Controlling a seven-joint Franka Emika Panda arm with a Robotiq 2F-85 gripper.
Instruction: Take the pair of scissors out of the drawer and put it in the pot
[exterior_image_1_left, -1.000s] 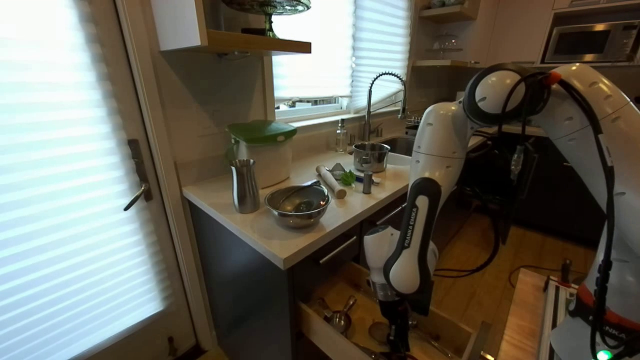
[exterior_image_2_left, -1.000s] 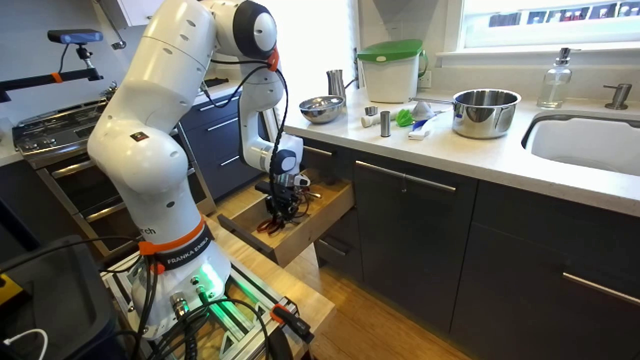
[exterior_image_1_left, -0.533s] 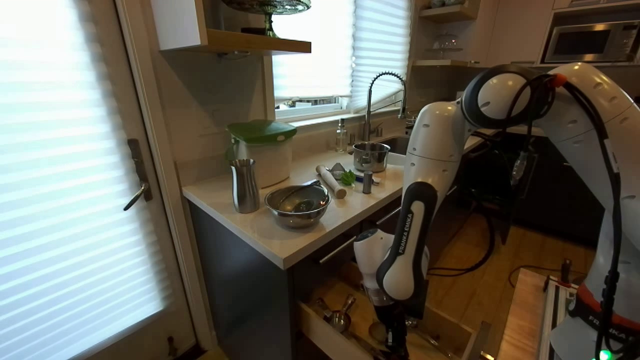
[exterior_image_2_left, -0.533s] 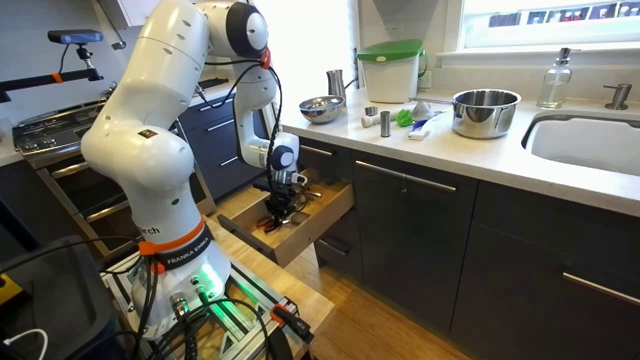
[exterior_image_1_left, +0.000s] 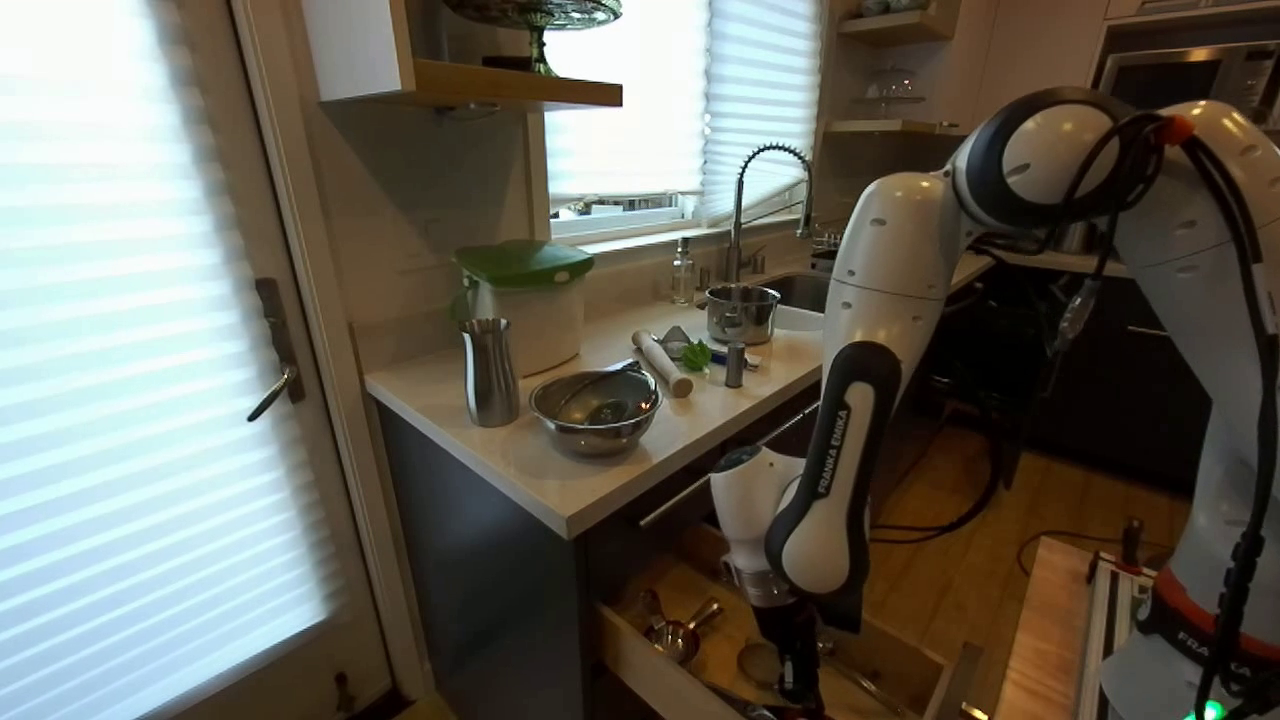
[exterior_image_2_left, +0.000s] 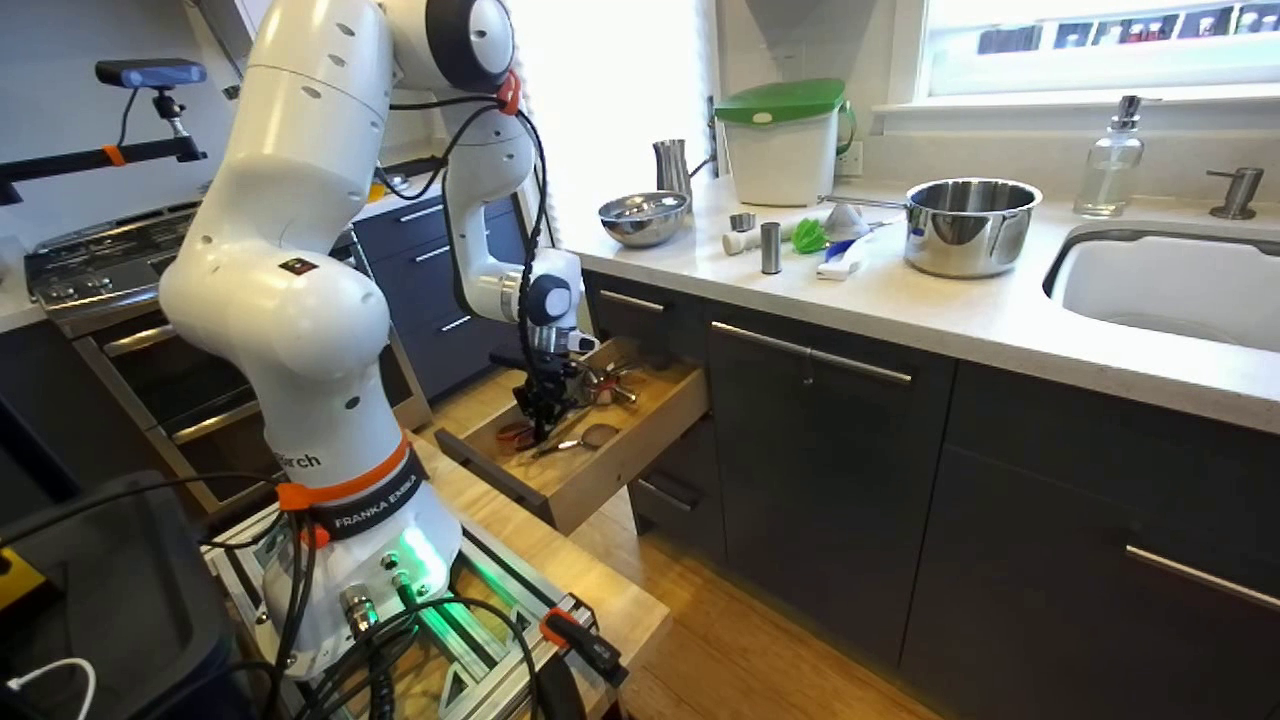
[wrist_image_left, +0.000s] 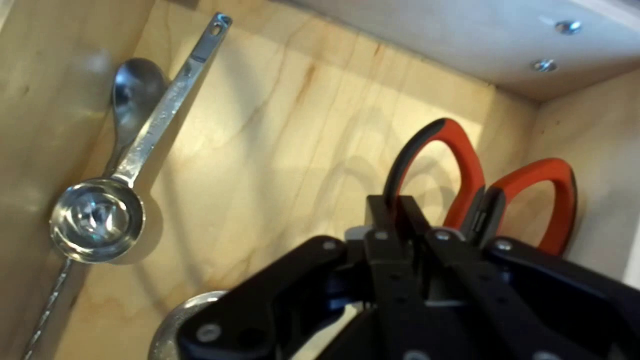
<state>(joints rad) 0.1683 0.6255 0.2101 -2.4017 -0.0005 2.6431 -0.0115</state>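
Gripper (wrist_image_left: 395, 206) clamped: I have its jaws pinching one loop of the red-and-black scissors (wrist_image_left: 471, 174), inside the drawer (exterior_image_2_left: 628, 453). Both loops are toward a corner of the drawer, near its front edge. I cannot see the blades past my gripper in the wrist view, nor tell whether they touch the drawer floor. As for lettering, I read FRANKA EMIKA along the lower arm link (exterior_image_1_left: 838, 465) and again on the black base band (exterior_image_2_left: 375, 508); just above that band, letters end in "rch", their start unclear to me. Well apart from the scissors, beside a wall of the drawer, I see a steel measuring spoon (wrist_image_left: 97, 220); marks on its handle are too faint to read. On the countertop (exterior_image_2_left: 1000, 310), set back from its front edge and just beside the sink (exterior_image_2_left: 1180, 288), stands the steel saucepan (exterior_image_2_left: 970, 240).
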